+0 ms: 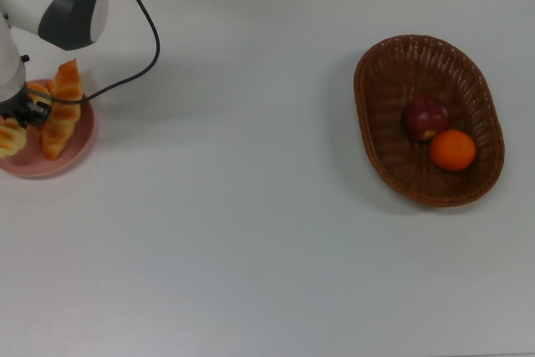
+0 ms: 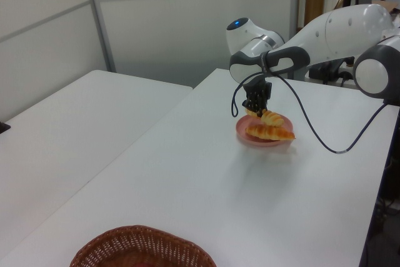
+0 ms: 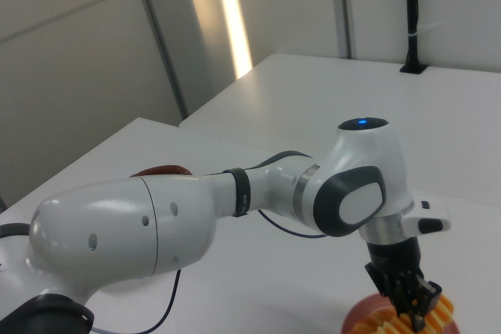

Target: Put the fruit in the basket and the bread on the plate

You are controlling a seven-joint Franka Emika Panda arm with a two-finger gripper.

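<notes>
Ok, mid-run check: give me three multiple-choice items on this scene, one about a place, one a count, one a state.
1. Where is the orange?
A. in the basket
B. on the plate
C. on the bare table

2. How many fruits lie in the basket?
A. none
B. two
C. four

3. What is the striped roll doing?
A. lying in the basket
B. held by the gripper over the plate
C. lying on the table far from the plate

Key: 1 A, it sits beside the apple inside the wicker; 2 B, apple and orange; 3 B, the gripper is closed on it beside the pastry.

Bright, even indoor light; soft shadows, mild blur.
</notes>
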